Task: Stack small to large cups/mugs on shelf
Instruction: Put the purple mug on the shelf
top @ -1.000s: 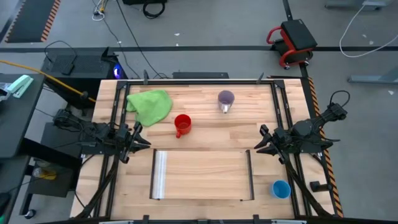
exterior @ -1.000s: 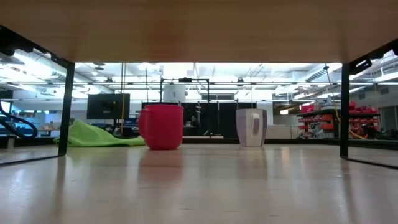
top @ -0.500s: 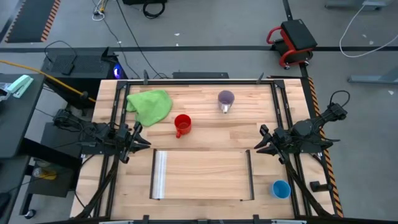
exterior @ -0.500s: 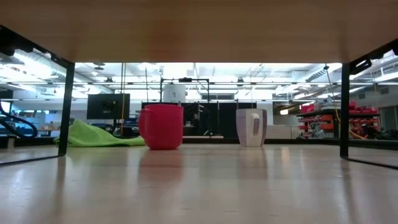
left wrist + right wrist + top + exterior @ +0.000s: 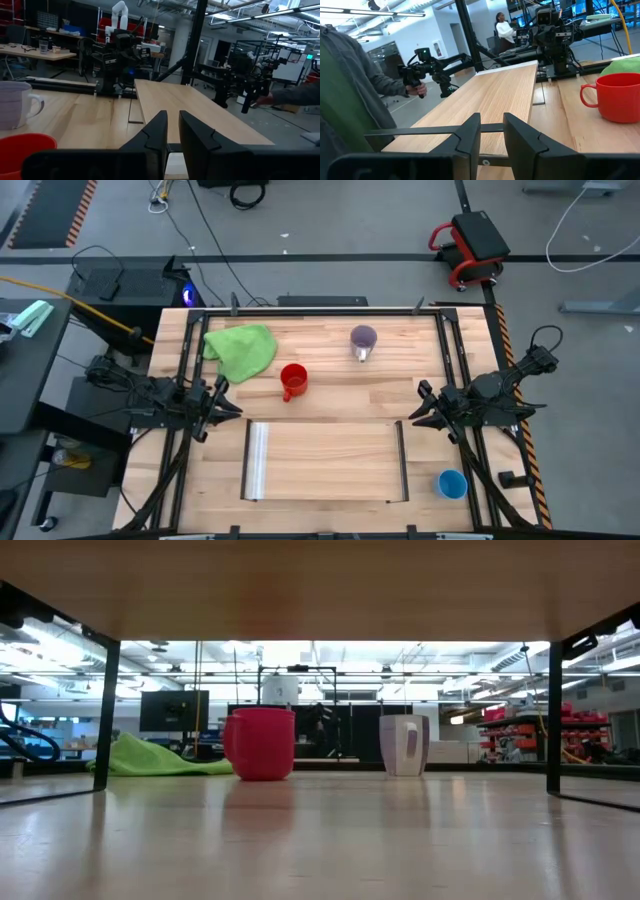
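A: Grippers first. Left gripper (image 5: 222, 406) parked at the left edge of the table, fingers (image 5: 156, 131) nearly together with only a slim gap, nothing in them. Right gripper (image 5: 424, 409) mirrors it at the right edge, also narrow gap, empty.

B: Cups?

A: Red mug (image 5: 292, 381) stands beyond the shelf (image 5: 327, 462), nearer the left arm, next to the green cloth (image 5: 242, 348). Lilac mug (image 5: 363, 340) farther back, centre-right. Light-blue cup (image 5: 451, 483) at the near right corner, just off the shelf's dark rail.

B: Shelf?

A: Bare. I'd call it pre-start: no cup picked.

B: Next?

A: Probably one arm spreads its fingers and reaches for a cup; which is largest, can't tell from here.
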{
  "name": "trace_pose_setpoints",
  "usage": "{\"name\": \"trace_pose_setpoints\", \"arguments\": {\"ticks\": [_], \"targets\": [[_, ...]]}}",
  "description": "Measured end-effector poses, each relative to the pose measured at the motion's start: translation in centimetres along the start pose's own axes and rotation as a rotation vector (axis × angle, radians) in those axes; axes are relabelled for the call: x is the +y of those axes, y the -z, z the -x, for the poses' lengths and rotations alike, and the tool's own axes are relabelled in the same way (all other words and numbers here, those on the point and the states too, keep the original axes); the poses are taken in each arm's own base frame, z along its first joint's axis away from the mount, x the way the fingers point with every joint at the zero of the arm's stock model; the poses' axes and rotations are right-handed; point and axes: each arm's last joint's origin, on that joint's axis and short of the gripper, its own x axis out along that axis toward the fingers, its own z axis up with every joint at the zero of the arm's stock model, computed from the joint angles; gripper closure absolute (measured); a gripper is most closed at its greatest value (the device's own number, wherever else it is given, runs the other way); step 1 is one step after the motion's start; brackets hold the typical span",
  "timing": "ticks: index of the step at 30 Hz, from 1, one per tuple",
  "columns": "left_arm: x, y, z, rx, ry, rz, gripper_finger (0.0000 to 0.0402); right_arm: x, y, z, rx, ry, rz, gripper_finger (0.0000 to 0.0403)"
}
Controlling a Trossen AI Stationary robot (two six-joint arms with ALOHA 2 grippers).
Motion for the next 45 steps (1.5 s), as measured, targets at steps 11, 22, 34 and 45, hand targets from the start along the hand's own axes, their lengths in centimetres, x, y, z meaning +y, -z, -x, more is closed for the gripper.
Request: {"name": "trace_pose_setpoints", "arguments": {"ticks": [11, 22, 34, 45], "targets": [[0.0, -1.0, 0.1, -0.112, -0.046, 0.026, 0.0349, 0.1, -0.3, 0.0, -0.028, -0.003, 0.176, 0.0312], [-0.1, -5.0, 1.4, -0.537, -0.068, 0.075, 0.0342, 1.0, -8.0, 4.3, -0.973, 0.045, -0.074, 0.0312], [-0.1, -7.2, 3.1, -0.816, -0.055, 0.101, 0.0349, 1.6, -11.7, 7.1, -1.21, -0.049, -0.193, 0.0312], [-0.1, -7.2, 3.2, -0.819, -0.078, 0.048, 0.0347, 1.9, -12.8, 7.5, -1.217, -0.054, -0.193, 0.0312]]}}
